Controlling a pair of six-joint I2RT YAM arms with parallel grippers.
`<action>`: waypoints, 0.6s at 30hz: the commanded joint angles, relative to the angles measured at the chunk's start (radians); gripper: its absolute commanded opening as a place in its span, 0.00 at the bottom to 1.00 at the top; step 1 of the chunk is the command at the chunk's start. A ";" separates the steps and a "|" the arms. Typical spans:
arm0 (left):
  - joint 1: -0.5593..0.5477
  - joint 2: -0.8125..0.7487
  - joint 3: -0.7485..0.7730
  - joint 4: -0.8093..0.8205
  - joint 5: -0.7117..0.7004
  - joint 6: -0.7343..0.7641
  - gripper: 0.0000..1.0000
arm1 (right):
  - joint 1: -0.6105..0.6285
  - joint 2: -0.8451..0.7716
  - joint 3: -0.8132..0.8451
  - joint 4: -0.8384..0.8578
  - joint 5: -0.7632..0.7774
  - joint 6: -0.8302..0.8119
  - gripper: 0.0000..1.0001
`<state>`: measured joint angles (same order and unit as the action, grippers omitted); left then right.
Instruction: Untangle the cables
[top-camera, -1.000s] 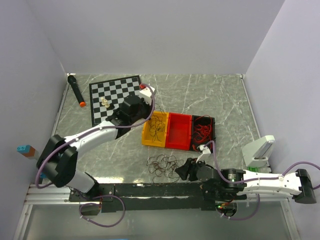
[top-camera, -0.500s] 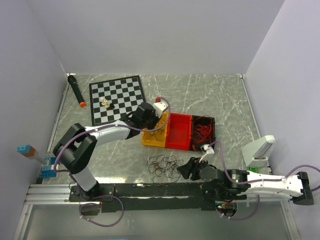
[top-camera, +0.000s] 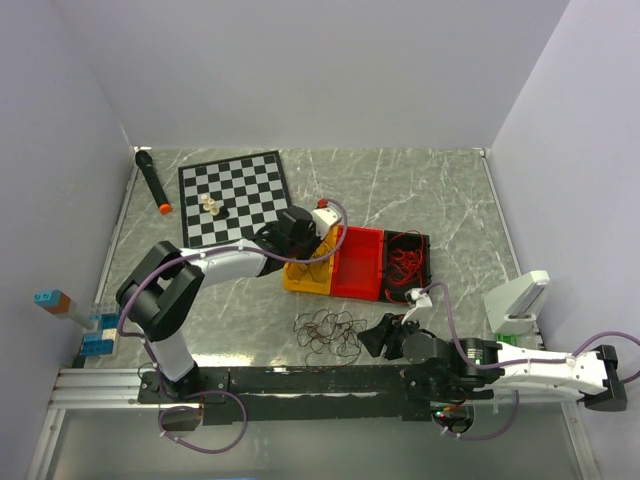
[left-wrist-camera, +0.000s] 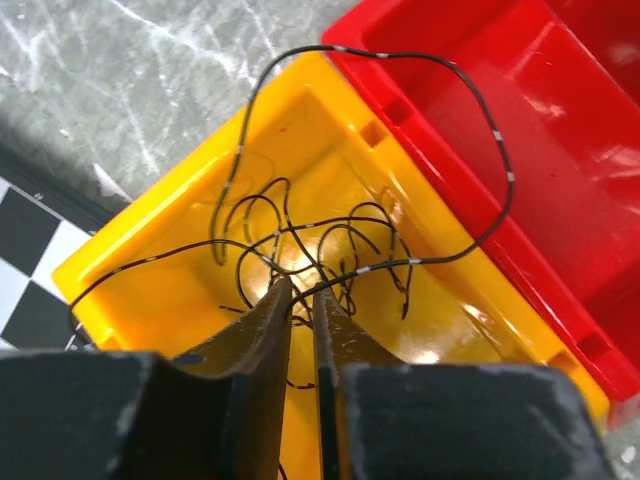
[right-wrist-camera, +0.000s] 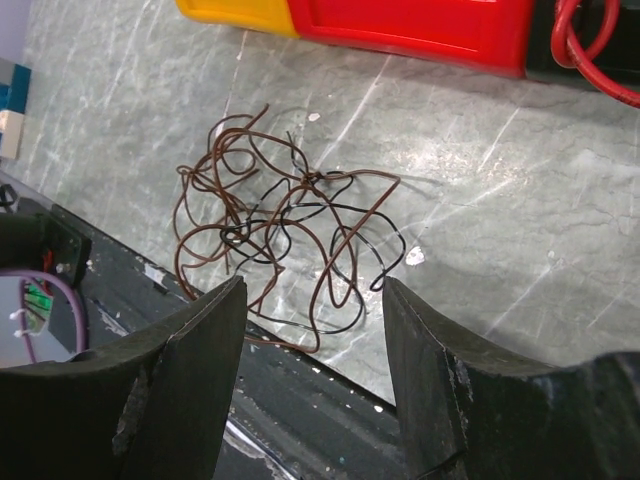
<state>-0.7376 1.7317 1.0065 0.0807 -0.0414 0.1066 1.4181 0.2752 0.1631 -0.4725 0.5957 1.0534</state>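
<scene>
**Left gripper** (left-wrist-camera: 302, 288): the jaws are drawn almost together, with only a thin slit left between them. Black wires (left-wrist-camera: 320, 245) are pinched at the tips, inside the yellow bin (left-wrist-camera: 330, 130). One long loop is carried over the rim, above the red bin (left-wrist-camera: 540, 160).

**Right gripper** (right-wrist-camera: 310, 300): the jaws are spread wide and nothing is held. It is poised low over a tangle (right-wrist-camera: 290, 235) of brown and black wires, which lies on the table (right-wrist-camera: 500, 170) near the front edge.

Red wires (top-camera: 405, 258) are seen in the black bin (top-camera: 425, 245).
</scene>
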 joint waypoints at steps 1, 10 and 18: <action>-0.008 -0.049 0.015 -0.024 0.070 0.030 0.24 | 0.012 0.033 0.055 0.009 0.026 -0.009 0.64; 0.013 -0.184 0.041 -0.073 0.195 0.021 0.97 | 0.012 0.084 0.111 -0.023 0.041 -0.016 0.65; 0.069 -0.342 0.087 -0.205 0.299 0.042 0.97 | 0.010 0.146 0.139 0.017 0.024 -0.050 0.66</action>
<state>-0.6838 1.4807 1.0565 -0.0532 0.1703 0.1280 1.4208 0.3790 0.2470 -0.4885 0.6094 1.0378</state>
